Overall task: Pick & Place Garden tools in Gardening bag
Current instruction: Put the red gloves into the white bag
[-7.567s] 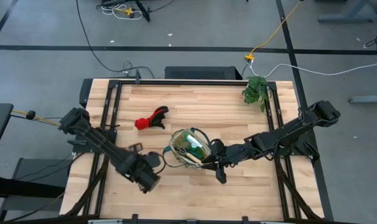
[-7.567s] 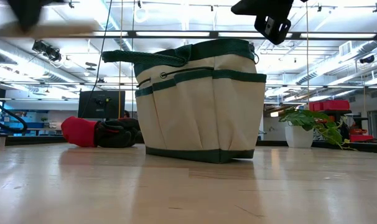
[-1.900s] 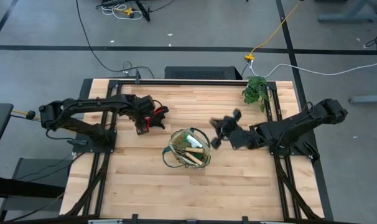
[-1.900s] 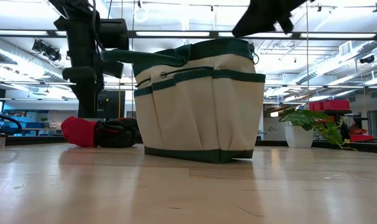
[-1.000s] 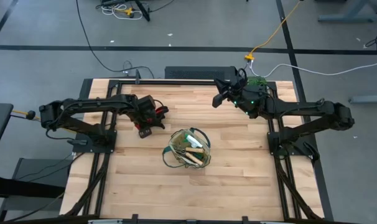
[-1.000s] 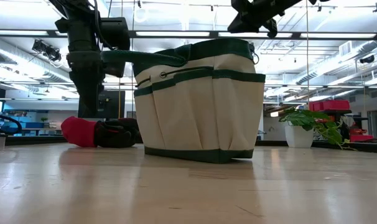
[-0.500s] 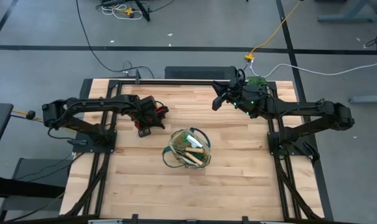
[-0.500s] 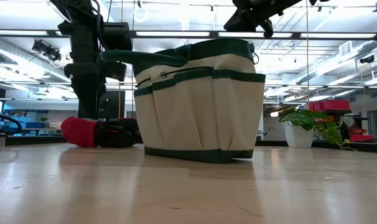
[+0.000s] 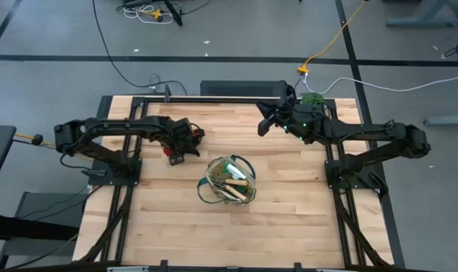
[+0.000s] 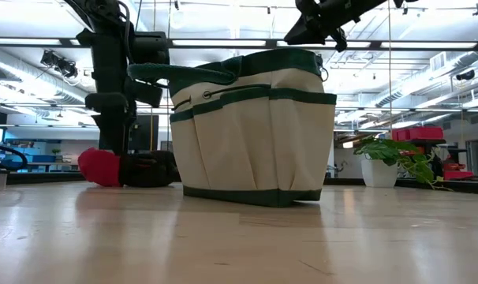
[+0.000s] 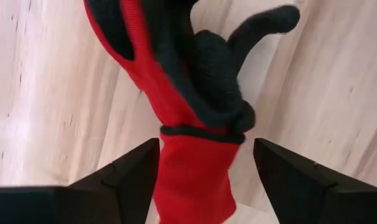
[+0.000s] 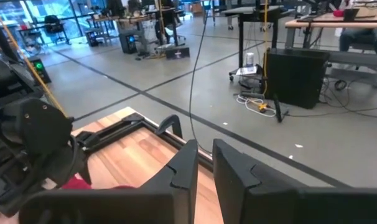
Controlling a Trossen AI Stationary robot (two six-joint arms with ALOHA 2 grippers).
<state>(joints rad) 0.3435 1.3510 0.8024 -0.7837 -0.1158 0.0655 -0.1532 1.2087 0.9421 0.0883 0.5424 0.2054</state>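
A red-and-black glove [image 11: 188,93] lies flat on the wooden table, left of the gardening bag [image 9: 229,180]. My left gripper [image 11: 207,146] points down over the glove, open, one finger on each side of the red cuff [image 11: 195,180]. The beige bag with green trim [image 10: 255,126] stands upright near the table's middle, with wooden-handled tools and something green showing inside. My right gripper [image 9: 264,125] hangs high over the table's far side, shut, with nothing between its fingers [image 12: 188,165].
A leafy green plant [image 9: 312,106] stands at the table's far right corner, close behind the right arm. Black rails [image 9: 131,128] run along both sides of the table. Bare wood lies between the bag and the near edge [image 9: 236,234].
My left gripper has moved across the table to over the glove. The glove and the bag lie where they were.
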